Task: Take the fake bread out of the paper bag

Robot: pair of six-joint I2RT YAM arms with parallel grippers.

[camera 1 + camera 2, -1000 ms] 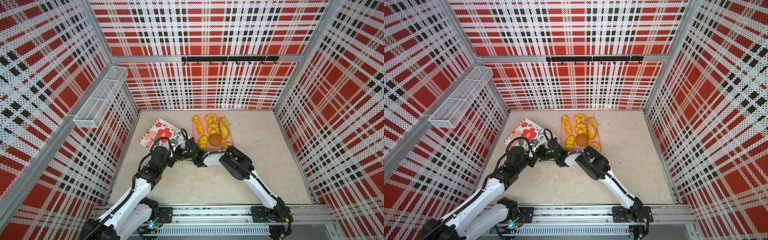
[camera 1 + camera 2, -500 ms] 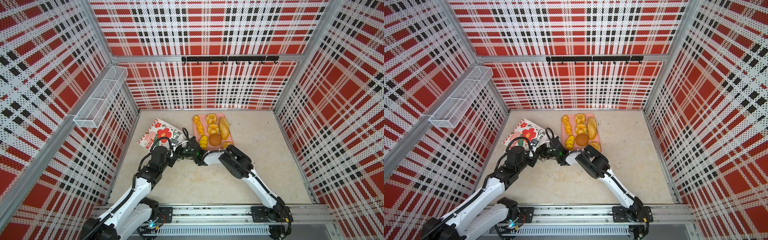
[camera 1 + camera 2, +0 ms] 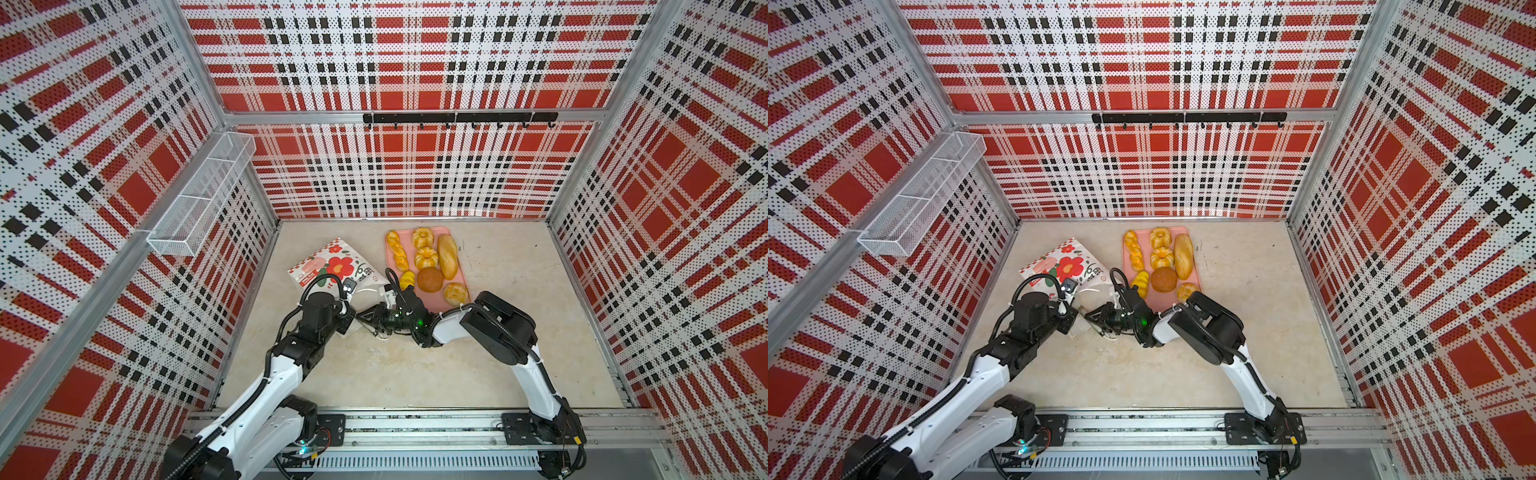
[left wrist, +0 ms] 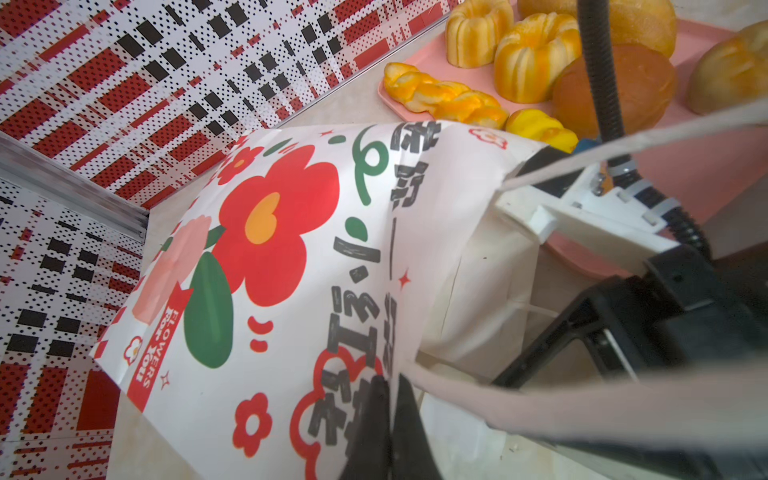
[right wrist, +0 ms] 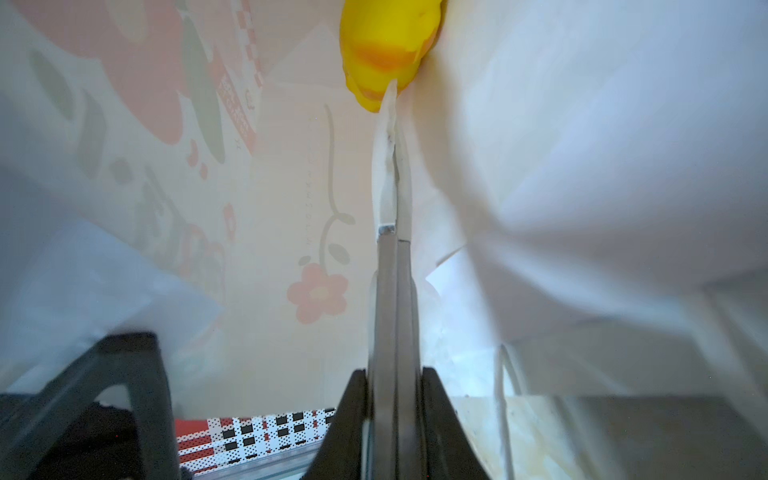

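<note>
We see the white, red-flowered paper bag (image 3: 332, 266) lying on its side beside the flat pink tray (image 4: 685, 166) bearing seven golden toy breads (image 3: 430, 279), our left gripper (image 4: 390, 415) clenched on its rim, our right gripper (image 5: 391, 95) inside it, jaws pressed together, tips against a striped yellow roll (image 5: 386, 41)
</note>
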